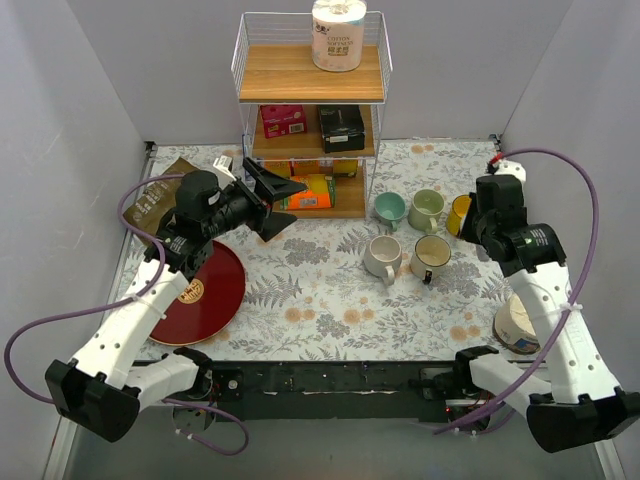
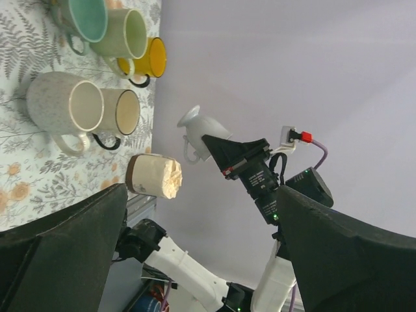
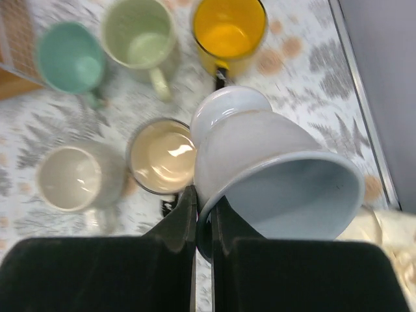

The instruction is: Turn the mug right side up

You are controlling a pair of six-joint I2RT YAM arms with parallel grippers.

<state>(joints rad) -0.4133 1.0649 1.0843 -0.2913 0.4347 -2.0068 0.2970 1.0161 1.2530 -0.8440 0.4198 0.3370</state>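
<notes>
Holding the mug (image 3: 260, 162) by its rim, tilted in the air above the far-right cups (image 3: 162, 156), the right gripper (image 3: 205, 208) still must set it upright. The left gripper (image 1: 283, 205) gapes wide, empty.

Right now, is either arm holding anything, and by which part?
The right arm's jaws pinch the pale mug by its rim, holding it aloft and tilted. The left jaws stand open and empty.
</notes>
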